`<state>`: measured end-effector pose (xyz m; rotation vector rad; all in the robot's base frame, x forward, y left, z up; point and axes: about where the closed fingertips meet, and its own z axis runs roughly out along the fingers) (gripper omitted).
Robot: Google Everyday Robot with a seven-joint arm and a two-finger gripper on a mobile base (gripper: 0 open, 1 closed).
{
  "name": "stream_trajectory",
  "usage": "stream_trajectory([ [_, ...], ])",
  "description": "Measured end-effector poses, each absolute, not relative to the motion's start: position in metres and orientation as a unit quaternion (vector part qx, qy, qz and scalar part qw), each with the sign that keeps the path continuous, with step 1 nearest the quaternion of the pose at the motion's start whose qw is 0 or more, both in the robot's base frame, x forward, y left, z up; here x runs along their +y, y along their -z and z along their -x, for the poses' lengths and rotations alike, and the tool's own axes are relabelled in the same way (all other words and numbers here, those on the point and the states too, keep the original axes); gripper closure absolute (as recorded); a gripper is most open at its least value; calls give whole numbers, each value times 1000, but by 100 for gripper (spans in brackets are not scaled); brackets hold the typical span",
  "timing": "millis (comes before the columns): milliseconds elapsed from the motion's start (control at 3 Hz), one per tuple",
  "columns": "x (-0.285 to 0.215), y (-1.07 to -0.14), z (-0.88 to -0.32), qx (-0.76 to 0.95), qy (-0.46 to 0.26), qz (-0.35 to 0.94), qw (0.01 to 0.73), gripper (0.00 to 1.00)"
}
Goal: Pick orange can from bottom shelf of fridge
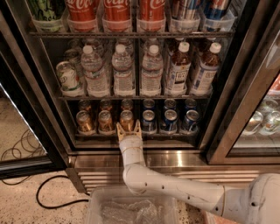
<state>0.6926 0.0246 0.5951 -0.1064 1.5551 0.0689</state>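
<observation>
The fridge stands open ahead. On its bottom shelf several orange cans stand at the left in two rows, with blue cans to their right. My gripper is at the shelf's front edge, fingers open on either side of the rightmost front orange can. The can stands upright on the rack. My white arm reaches in from the lower right.
Water bottles and tea bottles fill the rack above; red cola cans stand on top. The ribbed steel base is below. A clear plastic bin sits in front. A black cable lies on the floor at the left.
</observation>
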Motion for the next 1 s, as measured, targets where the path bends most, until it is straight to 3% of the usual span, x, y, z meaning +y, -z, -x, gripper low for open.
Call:
stream_trajectory([
  [667,24,-603,-712,689,-26,38,723,33],
  [1000,30,-605,-715,686,-32,38,726,52],
])
